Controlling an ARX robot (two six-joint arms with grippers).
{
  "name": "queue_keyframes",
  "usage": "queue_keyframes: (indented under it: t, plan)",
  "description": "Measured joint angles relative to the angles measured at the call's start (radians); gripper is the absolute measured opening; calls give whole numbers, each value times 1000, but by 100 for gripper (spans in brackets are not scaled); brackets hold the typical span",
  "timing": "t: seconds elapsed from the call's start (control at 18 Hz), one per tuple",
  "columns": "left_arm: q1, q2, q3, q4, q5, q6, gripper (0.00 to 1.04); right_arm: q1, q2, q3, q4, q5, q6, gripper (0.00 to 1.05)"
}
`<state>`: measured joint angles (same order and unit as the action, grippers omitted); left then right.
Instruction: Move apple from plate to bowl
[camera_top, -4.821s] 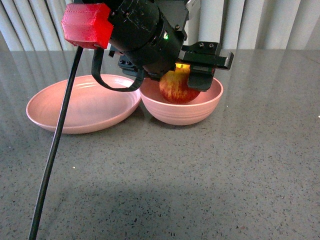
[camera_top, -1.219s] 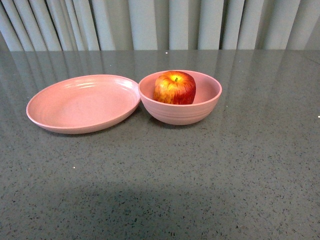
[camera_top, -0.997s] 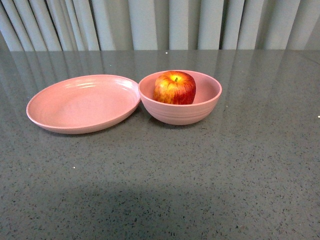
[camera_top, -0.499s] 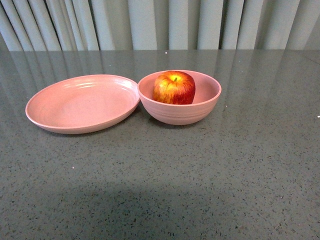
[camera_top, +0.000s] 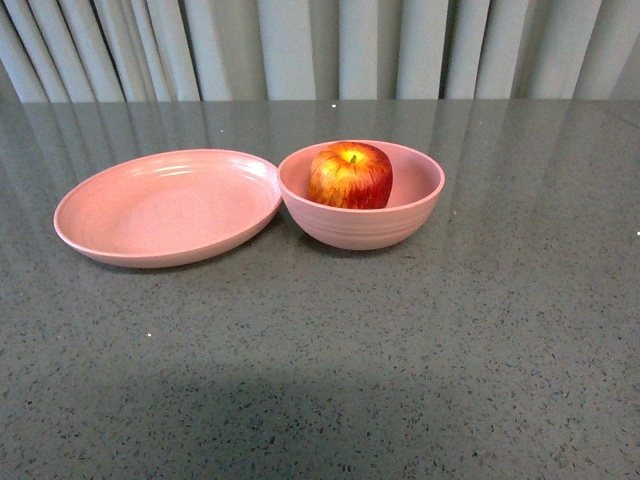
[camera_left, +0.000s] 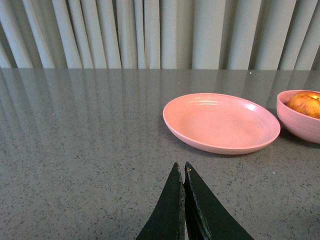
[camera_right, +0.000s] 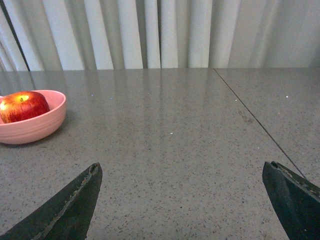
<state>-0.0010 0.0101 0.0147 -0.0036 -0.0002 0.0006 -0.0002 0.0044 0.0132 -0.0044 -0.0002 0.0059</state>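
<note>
On the grey counter (camera_top: 400, 340) the apple (camera_top: 350, 175) sits upright inside the bowl (camera_top: 362, 228), whose rim touches the plate (camera_top: 165, 207) beside it. Well back from both, the left gripper (camera_left: 183, 172) has its fingers pressed together, while the right gripper (camera_right: 182, 172) has its fingers spread wide apart.

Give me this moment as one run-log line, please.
apple: in bowl | plate: empty, beside bowl | left gripper: shut, clear of both | right gripper: open, holding nothing | task: looks complete
</note>
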Motion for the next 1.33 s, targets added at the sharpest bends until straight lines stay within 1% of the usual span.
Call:
queue_keyframes:
  t: [0.11,0.22,0.28,0.5,0.55,0.61,0.66,1.33]
  plan:
    - [0,0,0,0,0,-1,3,0,0,0,0,0,0,98]
    - [0,0,0,0,0,0,10,0,0,0,0,0,0,98]
    - [0,0,0,0,0,0,15,0,0,0,0,0,0,98]
    - [0,0,0,0,0,0,59,0,0,0,0,0,0,98]
    - [0,0,0,0,0,0,82,0,0,0,0,0,0,98]
    - [0,0,0,0,0,0,100,0,0,0,0,0,0,98]
    - [0,0,0,0,0,0,98,0,0,0,0,0,0,98]
    - [0,0,0,0,0,0,98,0,0,0,0,0,0,98]
